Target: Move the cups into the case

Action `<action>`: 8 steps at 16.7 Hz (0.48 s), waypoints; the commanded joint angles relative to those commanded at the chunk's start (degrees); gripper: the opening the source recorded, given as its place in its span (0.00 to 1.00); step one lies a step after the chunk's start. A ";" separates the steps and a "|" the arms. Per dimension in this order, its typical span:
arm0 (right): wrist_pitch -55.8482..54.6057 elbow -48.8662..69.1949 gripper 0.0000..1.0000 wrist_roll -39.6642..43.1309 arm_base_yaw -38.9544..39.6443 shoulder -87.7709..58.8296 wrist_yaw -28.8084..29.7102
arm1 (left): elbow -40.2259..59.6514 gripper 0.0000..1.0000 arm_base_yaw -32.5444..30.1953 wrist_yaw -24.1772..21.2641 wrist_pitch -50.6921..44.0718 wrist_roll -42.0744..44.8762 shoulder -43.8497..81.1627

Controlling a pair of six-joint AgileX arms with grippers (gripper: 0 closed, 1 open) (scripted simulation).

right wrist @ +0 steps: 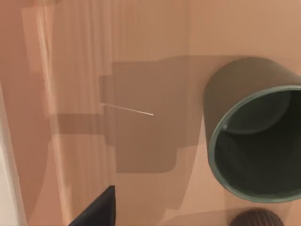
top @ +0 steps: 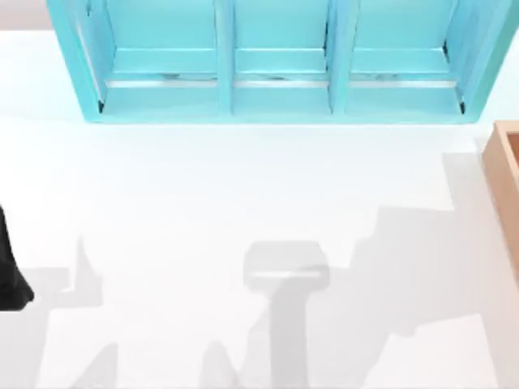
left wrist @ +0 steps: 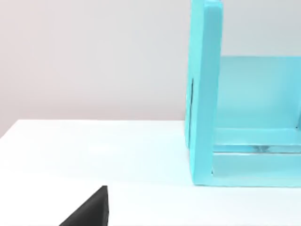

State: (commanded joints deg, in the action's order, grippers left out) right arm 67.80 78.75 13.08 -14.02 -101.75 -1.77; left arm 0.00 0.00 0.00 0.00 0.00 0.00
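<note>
In the right wrist view the olive green cup (right wrist: 256,141) stands on the tan floor of the case (right wrist: 141,70), its dark mouth facing the camera. Beside it, a bit of the reddish-brown cup (right wrist: 256,217) peeks in at the picture's edge. My right gripper hovers over the case's inside, apart from both cups. One black fingertip (right wrist: 96,209) shows, with nothing held against it. The top view catches a corner of the case (top: 504,182) at the table's right edge. My left arm (top: 12,275) is parked at the table's left edge, its fingertip (left wrist: 89,212) over bare table.
A big turquoise shelf unit (top: 280,61) spans the back of the white table (top: 243,203), and its side wall (left wrist: 204,94) rises close ahead in the left wrist view. Arm shadows lie across the table's middle and front.
</note>
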 joint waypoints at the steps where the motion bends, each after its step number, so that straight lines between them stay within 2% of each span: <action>1: 0.15 0.16 1.00 0.01 0.00 0.00 0.00 | 0.00 1.00 0.00 0.00 0.00 0.00 0.00; 8: 13.99 14.70 1.00 0.23 -0.24 -1.05 -0.10 | 0.00 1.00 0.00 0.00 0.00 0.00 0.00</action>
State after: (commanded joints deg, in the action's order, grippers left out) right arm 81.79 93.45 13.31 -14.26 -102.80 -1.87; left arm 0.00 0.00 0.00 0.00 0.00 0.00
